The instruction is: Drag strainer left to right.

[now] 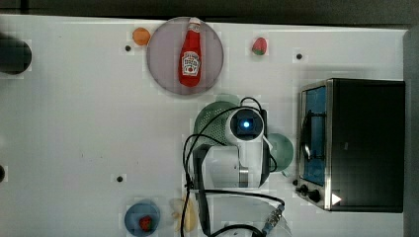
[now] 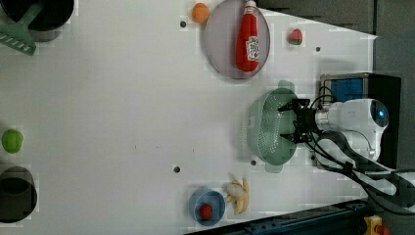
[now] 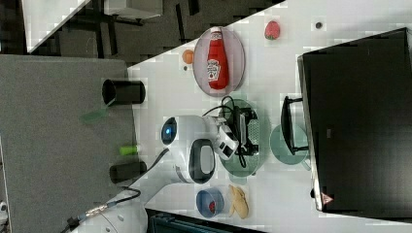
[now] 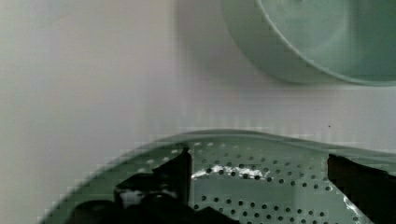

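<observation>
— What do we see on the white surface (image 2: 122,107) here?

— We see the Franka arm's gripper (image 2: 288,121) reaching into the pale mint-green strainer (image 2: 266,129), its black fingers (image 4: 175,170) spread wide apart and grasping nothing. In the wrist view both of them hang inside the perforated bowl, one on each side, with the holed floor between them.

— And where does the strainer sit?

— In the left view we find it toward the surface's right edge, just beside the black toaster oven (image 1: 363,143). The round teal-green cup (image 1: 281,150) stands between strainer and oven in the top view, close to the strainer's rim; whether they touch we cannot tell.

— What else do we have around it?

— In the top view, along the surface's upper edge lies a grey plate (image 1: 165,69) carrying a ketchup bottle (image 1: 190,53) on its side, with an orange (image 1: 141,36) just beside the plate on the top view's left and a strawberry (image 1: 259,46) on its right. Near the lower edge, a blue bowl (image 1: 134,217) holds a small red fruit (image 1: 145,223), and a peeled banana (image 1: 184,215) lies just beside it. In the left view a green rake-like tool (image 2: 18,34) leans out of a black cup (image 2: 49,12) at the upper left corner.
</observation>
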Controlling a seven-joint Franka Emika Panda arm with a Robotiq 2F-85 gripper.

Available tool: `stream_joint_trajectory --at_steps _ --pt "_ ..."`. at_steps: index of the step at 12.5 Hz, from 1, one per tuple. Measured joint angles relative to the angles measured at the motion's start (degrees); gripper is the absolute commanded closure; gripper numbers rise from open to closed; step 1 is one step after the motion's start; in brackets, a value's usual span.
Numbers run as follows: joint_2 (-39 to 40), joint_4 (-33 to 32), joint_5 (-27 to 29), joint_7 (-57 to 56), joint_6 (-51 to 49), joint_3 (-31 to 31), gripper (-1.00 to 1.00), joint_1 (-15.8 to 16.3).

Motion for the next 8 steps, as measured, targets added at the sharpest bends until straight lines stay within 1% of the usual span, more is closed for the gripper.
stream_joint_trajectory --at_steps 2,3,5,7,8 --pt "-1.0 0.0 -1.2 -2.3 0.0 0.4 -1.00 -0.1" --pt "-1.9 0.0 -1.1 -4.3 -1.6 0.8 -1.00 0.0" --pt "-4.8 -0.1 0.9 -10.9 -6.5 3.4 -1.00 -0.6" --pt "-10.6 -0.1 0.8 -17.6 -12.8 4.3 -1.00 -0.1" --pt "-14.8 0.0 2.5 -20.0 -16.4 4.4 -1.00 0.1"
